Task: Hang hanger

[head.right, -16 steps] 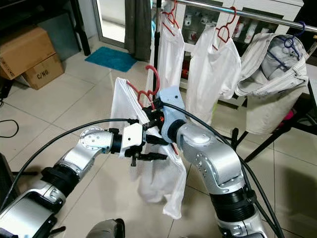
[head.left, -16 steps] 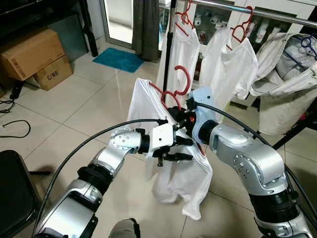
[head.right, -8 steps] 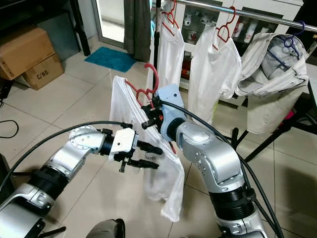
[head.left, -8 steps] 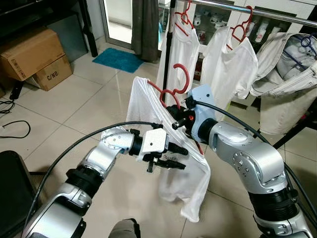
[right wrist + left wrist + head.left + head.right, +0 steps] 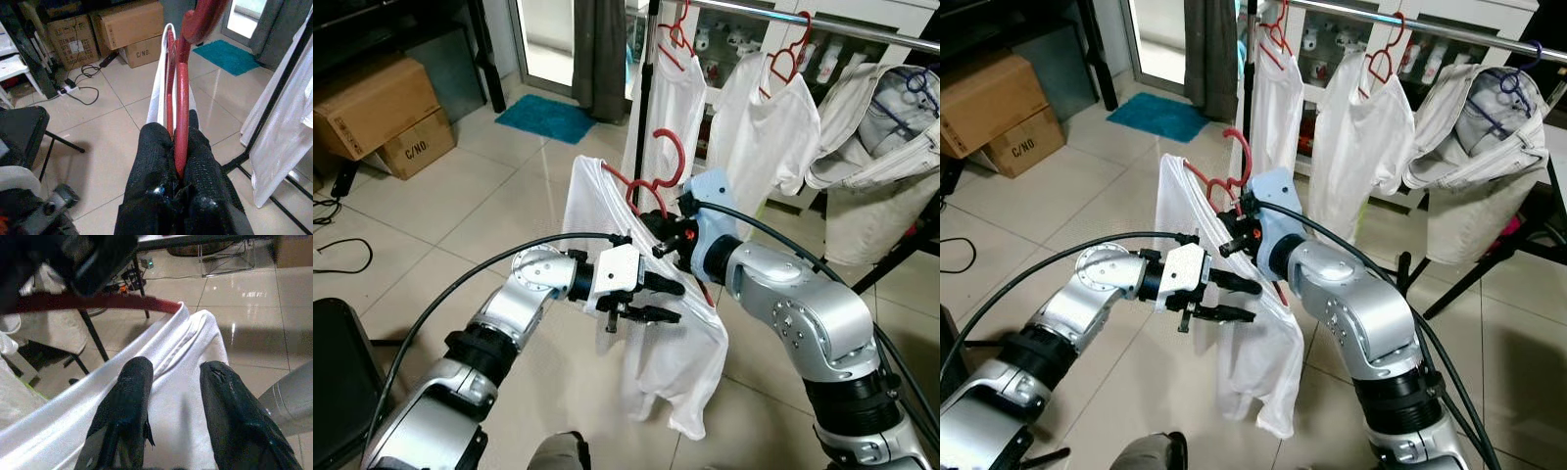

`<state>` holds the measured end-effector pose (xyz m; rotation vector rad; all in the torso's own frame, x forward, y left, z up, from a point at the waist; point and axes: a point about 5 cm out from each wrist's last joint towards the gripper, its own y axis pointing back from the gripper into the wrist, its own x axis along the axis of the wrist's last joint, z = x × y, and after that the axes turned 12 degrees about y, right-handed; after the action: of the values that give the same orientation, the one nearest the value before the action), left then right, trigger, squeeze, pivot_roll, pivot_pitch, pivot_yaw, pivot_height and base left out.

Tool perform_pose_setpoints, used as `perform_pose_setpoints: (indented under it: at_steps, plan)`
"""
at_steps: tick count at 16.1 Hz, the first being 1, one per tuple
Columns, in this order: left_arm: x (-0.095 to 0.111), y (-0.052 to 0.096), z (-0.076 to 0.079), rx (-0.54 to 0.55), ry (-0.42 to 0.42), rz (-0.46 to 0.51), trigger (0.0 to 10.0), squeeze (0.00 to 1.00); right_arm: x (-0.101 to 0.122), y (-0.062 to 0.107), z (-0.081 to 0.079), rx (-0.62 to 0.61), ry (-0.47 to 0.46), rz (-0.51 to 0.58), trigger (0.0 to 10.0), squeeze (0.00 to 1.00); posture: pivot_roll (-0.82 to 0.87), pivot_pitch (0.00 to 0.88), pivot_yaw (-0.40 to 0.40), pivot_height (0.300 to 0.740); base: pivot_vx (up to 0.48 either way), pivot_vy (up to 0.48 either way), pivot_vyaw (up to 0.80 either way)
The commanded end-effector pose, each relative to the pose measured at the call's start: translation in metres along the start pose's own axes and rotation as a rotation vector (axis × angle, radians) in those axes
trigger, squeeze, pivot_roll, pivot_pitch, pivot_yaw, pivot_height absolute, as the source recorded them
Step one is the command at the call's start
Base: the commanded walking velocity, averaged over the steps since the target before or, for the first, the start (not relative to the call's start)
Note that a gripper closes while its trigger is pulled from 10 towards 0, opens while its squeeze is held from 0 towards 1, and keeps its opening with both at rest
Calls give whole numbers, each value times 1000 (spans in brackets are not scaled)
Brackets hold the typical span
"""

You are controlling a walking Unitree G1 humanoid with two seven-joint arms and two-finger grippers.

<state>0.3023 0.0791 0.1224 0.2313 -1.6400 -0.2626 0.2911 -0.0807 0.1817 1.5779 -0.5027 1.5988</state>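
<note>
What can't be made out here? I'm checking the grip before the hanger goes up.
- Right gripper: jaws shut on the red hanger; in the eye views its housing hides the grip.
- Left gripper: jaws apart over the white shirt; contact is unclear.
- Rail: cut off by the frame edge.

We see two brown cardboard boxes (image 5: 382, 110) stacked on the pale tiled floor (image 5: 460, 211), well apart from a teal bath mat (image 5: 548, 117) beside a dark grey curtain (image 5: 600, 54). A black cable (image 5: 337, 257) lies near a black chair (image 5: 342, 392). A cream fabric laundry bag (image 5: 876, 162) hangs by the rail.
</note>
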Motion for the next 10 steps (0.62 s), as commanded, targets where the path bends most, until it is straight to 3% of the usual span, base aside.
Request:
perform_pose_setpoints:
  at_steps: [1, 5, 6, 7, 8, 9, 10]
  plan:
    - [5, -5, -4, 7, -30, -9, 9098, 0, 5, 1, 1, -3, 5, 14, 10000, 0, 17, 49, 8, 740, 0, 0, 0]
    - [7, -12, -14, 65, -47, 20, 5333, 0, 7, 3, 2, 8, 5, 29, 10000, 0, 11, 51, 17, 740, 0, 0, 0]
    - [7, -13, -14, 63, -45, 21, 5333, 0, 7, 3, 2, 8, 5, 29, 10000, 0, 11, 51, 17, 740, 0, 0, 0]
    - [6, -14, -13, 48, -41, 9, 3529, 0, 7, 3, 1, 10, 5, 29, 10000, 0, 9, 51, 19, 740, 0, 0, 0]
    - [3, -15, -13, 33, -39, -3, 941, 0, 7, 3, 1, 13, 6, 30, 10000, 0, 8, 52, 20, 740, 0, 0, 0]
    - [2, -15, -13, 28, -38, -7, 941, 0, 7, 3, 0, 14, 6, 30, 10000, 0, 8, 52, 20, 740, 0, 0, 0]
    - [1, -14, -11, 12, -33, -11, 0, 0, 7, 3, 1, 14, 5, 29, 10000, 0, 9, 53, 20, 740, 0, 0, 0]
